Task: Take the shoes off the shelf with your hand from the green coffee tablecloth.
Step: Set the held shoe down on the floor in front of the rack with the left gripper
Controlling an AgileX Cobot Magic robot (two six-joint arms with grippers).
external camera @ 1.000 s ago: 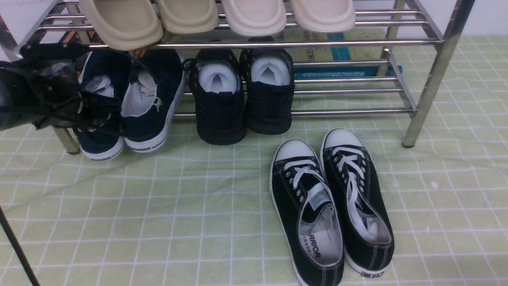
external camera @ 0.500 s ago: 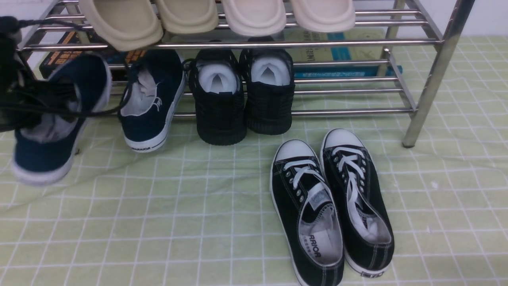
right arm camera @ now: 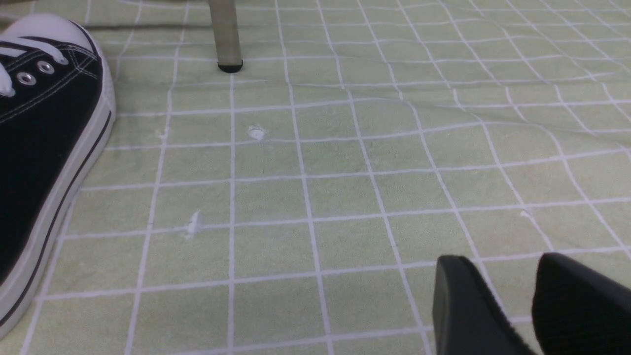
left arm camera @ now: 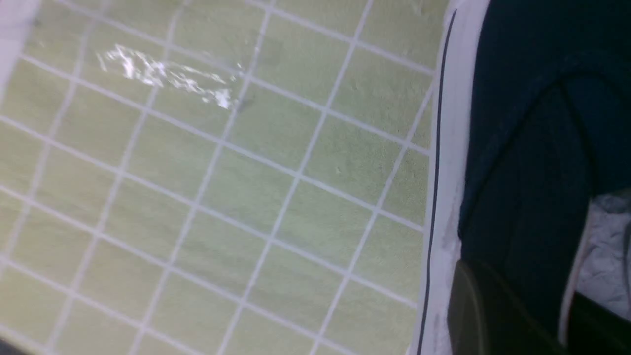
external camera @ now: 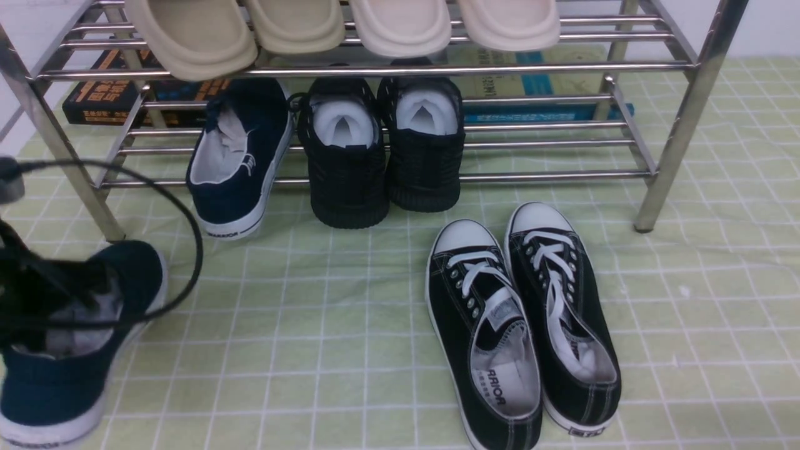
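One navy-blue shoe point(external camera: 62, 369) with a white sole is off the shelf at the near left, over the green tablecloth point(external camera: 312, 325). My left gripper point(external camera: 37, 300) is shut on its side wall. In the left wrist view one finger point(left arm camera: 485, 315) lies outside the navy shoe point(left arm camera: 522, 148) and the other sits inside by the grey lining. I cannot tell if the sole touches the cloth. The other navy shoe point(external camera: 237, 162) rests on the lower tier of the chrome shelf point(external camera: 562, 65). My right gripper point(right arm camera: 512, 296) is open over bare cloth, holding nothing.
Black knit shoes point(external camera: 384, 150) stand on the lower tier beside the navy shoe. Beige slippers point(external camera: 344, 25) sit on the top tier. A pair of black lace-up sneakers point(external camera: 525, 325) lies on the cloth right of centre. A cable point(external camera: 181, 212) loops from the left arm.
My left gripper has drawn the navy shoe off the lower tier and carried it down toward the near left. The other shoes have not moved.
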